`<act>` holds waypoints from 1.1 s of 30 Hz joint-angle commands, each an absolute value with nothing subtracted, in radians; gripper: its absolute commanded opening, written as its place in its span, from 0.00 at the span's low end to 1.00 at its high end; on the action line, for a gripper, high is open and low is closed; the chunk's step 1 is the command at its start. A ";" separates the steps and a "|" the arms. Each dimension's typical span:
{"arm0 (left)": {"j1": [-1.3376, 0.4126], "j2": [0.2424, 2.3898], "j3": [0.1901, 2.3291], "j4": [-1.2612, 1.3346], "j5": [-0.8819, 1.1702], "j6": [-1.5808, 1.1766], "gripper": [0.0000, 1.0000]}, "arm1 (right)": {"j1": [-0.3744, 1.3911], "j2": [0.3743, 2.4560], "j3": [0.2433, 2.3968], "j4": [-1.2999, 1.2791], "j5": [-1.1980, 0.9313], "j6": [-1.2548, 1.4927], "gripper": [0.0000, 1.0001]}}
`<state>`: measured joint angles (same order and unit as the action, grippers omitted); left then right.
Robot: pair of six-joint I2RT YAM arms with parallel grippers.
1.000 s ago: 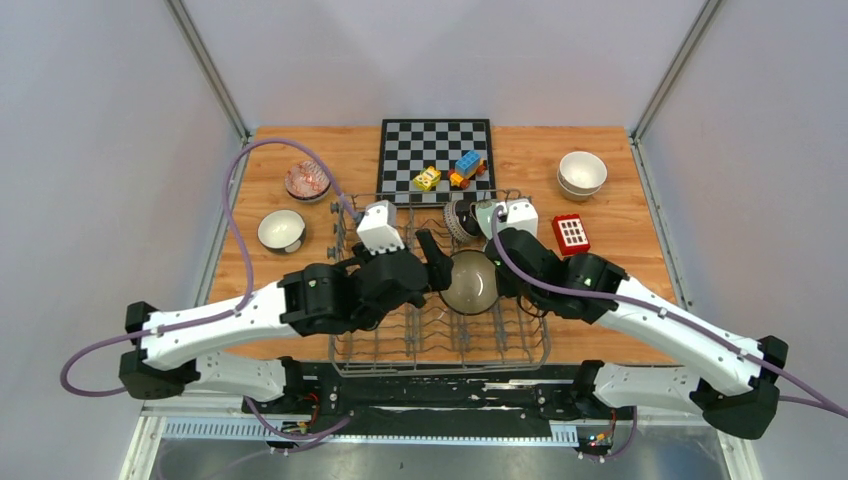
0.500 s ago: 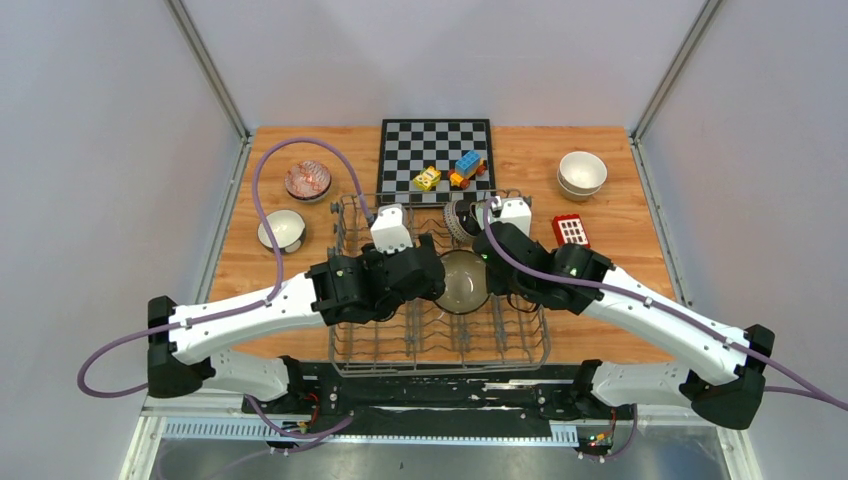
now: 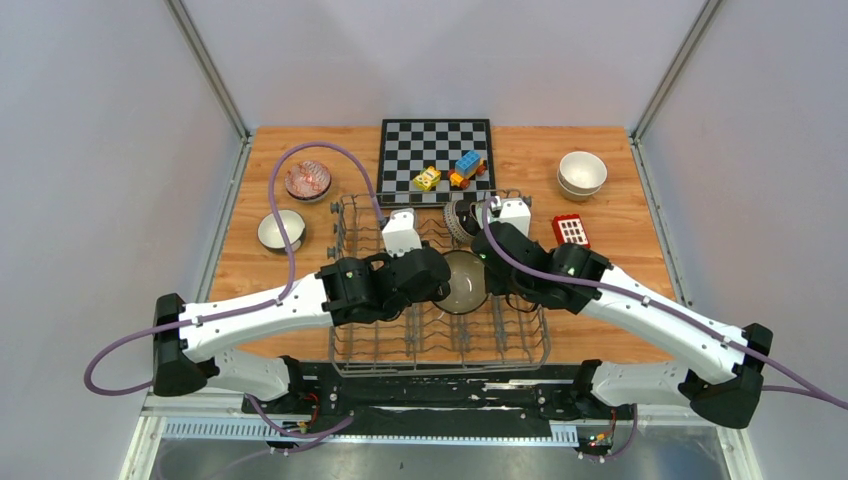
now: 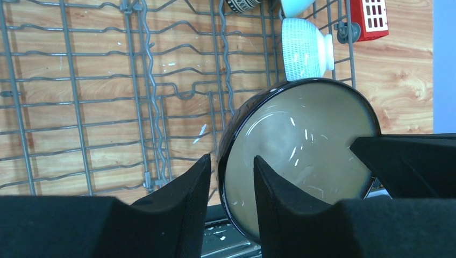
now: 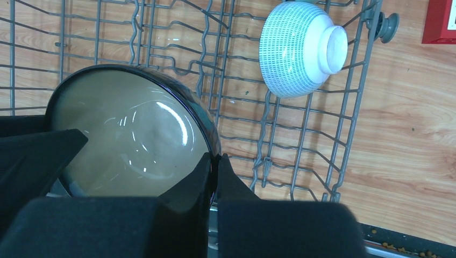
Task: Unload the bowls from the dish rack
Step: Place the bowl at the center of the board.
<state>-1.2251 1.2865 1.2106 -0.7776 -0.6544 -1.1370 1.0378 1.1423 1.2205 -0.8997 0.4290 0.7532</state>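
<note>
A large dark-rimmed bowl [image 3: 462, 282] with a glossy beige inside hangs tilted over the grey wire dish rack [image 3: 345, 345]. My right gripper [image 5: 216, 161] is shut on its right rim, one finger inside and one outside. My left gripper [image 4: 232, 166] straddles the opposite rim of this bowl [image 4: 301, 140], still open, with a gap showing at each finger. A blue-and-white patterned bowl [image 5: 298, 48] lies on its side in the rack's far right corner, beside a dark-patterned bowl [image 3: 460, 218].
On the table stand two stacked cream bowls [image 3: 582, 172] at the far right, and a reddish patterned bowl [image 3: 307, 180] and a dark bowl with a white inside [image 3: 281, 229] at the left. Behind the rack lies a chessboard [image 3: 435, 145] with toy blocks [image 3: 466, 166]. A red block [image 3: 571, 232] sits right of the rack.
My left arm has moved down at the held bowl, and its wide-open jaws have narrowed around the left rim. The right arm and bowl shifted slightly left.
</note>
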 commanded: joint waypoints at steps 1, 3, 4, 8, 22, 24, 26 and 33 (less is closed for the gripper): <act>-1.216 1.283 1.172 -0.728 -0.634 -1.127 0.35 | 1.029 1.131 1.236 -0.839 0.434 0.803 0.00; -1.216 1.284 1.165 -0.724 -0.630 -1.129 0.30 | 1.029 1.131 1.229 -0.834 0.433 0.808 0.00; -1.216 1.283 1.163 -0.723 -0.630 -1.128 0.29 | 1.029 1.132 1.228 -0.832 0.433 0.809 0.00; -1.216 1.282 1.160 -0.726 -0.629 -1.128 0.23 | 1.029 1.136 1.227 -0.828 0.431 0.812 0.00; -1.216 1.265 1.177 -0.769 -0.661 -1.120 0.46 | 1.029 1.131 1.213 -0.827 0.441 0.814 0.00; -1.216 1.264 1.173 -0.770 -0.661 -1.126 0.42 | 1.028 1.130 1.214 -0.825 0.442 0.814 0.00; -1.216 1.262 1.168 -0.763 -0.657 -1.125 0.36 | 1.029 1.129 1.215 -0.825 0.442 0.812 0.00; -1.216 1.245 1.156 -0.731 -0.645 -1.106 0.02 | 1.029 1.130 1.210 -0.822 0.435 0.810 0.00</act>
